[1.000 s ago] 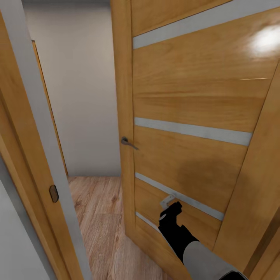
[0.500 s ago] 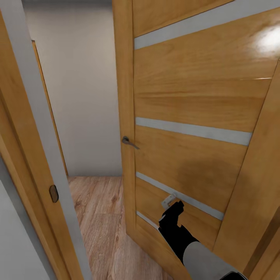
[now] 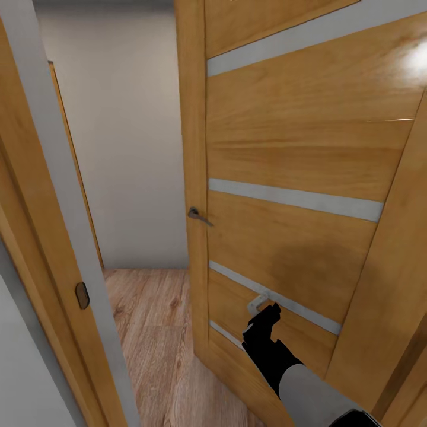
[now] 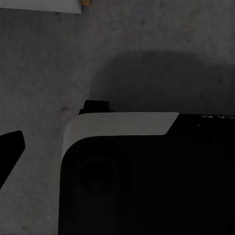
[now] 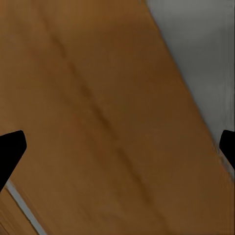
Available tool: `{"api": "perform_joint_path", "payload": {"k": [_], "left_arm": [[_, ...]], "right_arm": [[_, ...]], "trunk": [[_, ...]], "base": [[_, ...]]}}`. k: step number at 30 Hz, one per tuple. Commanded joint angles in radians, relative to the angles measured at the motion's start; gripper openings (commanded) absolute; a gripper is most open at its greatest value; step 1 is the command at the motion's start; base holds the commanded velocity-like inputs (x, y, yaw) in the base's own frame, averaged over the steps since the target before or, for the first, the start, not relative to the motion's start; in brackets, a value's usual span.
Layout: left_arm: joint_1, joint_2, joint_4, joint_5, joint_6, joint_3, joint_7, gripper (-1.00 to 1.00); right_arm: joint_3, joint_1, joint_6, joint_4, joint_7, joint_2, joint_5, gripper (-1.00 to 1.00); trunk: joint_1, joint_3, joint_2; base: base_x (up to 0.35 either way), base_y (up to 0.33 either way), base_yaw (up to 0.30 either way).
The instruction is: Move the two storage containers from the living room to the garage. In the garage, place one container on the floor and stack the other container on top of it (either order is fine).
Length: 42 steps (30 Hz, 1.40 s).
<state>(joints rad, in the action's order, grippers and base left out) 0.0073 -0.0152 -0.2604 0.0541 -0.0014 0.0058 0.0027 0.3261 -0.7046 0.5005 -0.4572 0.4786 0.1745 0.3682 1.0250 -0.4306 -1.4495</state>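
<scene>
A: Containers, where? The 2 bins don't appear in these frames, so can't place them. Robot looks to be in transit, at a doorway.

B: What's in front?

A: Wooden door (image 3: 296,166) with grey strips, swung partly open, lever handle (image 3: 197,216) at about 9 o'clock from the door's middle. Door frame (image 3: 53,237) at 9 o'clock of the head view. Gap between them shows plank floor (image 3: 148,332) and a pale wall (image 3: 124,148).

B: Grippers?

A: Right gripper (image 3: 261,308) at 5 o'clock, tips at the door's lower panel, just by a grey strip; likely there to push the door wider so the base fits through. Right wrist view shows both fingertips (image 5: 11,149) far apart, nothing between, so spread open. Left gripper: only 1 fingertip (image 4: 10,147) shows over grey concrete floor (image 4: 49,73), jaw state can't tell. Arm seems parked low, out of the way.
</scene>
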Motion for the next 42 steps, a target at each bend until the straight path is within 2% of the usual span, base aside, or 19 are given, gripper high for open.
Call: {"api": "perform_joint_path", "payload": {"k": [1,14,18,28,30,35,39,42], "left_arm": [[0.001,0.0,-0.002,0.006,0.0,0.0,0.0,1.0],[0.0,0.0,-0.002,0.006,0.0,0.0,0.0,1.0],[0.001,0.0,-0.002,0.006,0.0,0.0,0.0,1.0],[0.0,0.0,-0.002,0.006,0.0,0.0,0.0,1.0],[0.0,0.0,-0.002,0.006,0.0,0.0,0.0,1.0],[0.0,0.0,-0.002,0.006,0.0,0.0,0.0,1.0],[0.0,0.0,-0.002,0.006,0.0,0.0,0.0,1.0],[0.0,0.0,-0.002,0.006,0.0,0.0,0.0,1.0]], "right_arm": [[0.01,-0.012,0.013,-0.001,0.004,0.0,0.028,1.0],[0.008,-0.071,0.014,0.006,-0.001,-0.016,0.024,1.0],[0.007,-0.089,0.015,0.01,-0.002,-0.033,0.023,1.0],[0.006,-0.124,0.019,0.016,-0.002,-0.053,0.019,1.0],[0.005,-0.141,0.02,0.025,-0.002,-0.069,0.017,1.0],[-0.028,-0.195,0.014,0.095,-0.003,-0.085,0.015,1.0],[-0.037,-0.207,0.016,0.104,-0.003,-0.088,0.015,1.0],[-0.041,-0.22,0.016,0.106,-0.003,-0.1,0.015,1.0]], "trunk": [[0.0,-0.001,-0.001],[0.0,-0.001,-0.001],[0.0,-0.001,-0.001],[0.0,-0.001,-0.001],[0.0,-0.001,-0.001],[0.0,-0.001,-0.001],[0.0,-0.001,-0.001],[0.0,-0.001,-0.001]], "base": [[0.0,0.0,0.0],[0.0,0.0,0.0],[0.0,0.0,0.0],[0.0,0.0,0.0],[0.0,0.0,0.0],[0.0,0.0,0.0],[0.0,0.0,0.0],[0.0,0.0,0.0]]}}
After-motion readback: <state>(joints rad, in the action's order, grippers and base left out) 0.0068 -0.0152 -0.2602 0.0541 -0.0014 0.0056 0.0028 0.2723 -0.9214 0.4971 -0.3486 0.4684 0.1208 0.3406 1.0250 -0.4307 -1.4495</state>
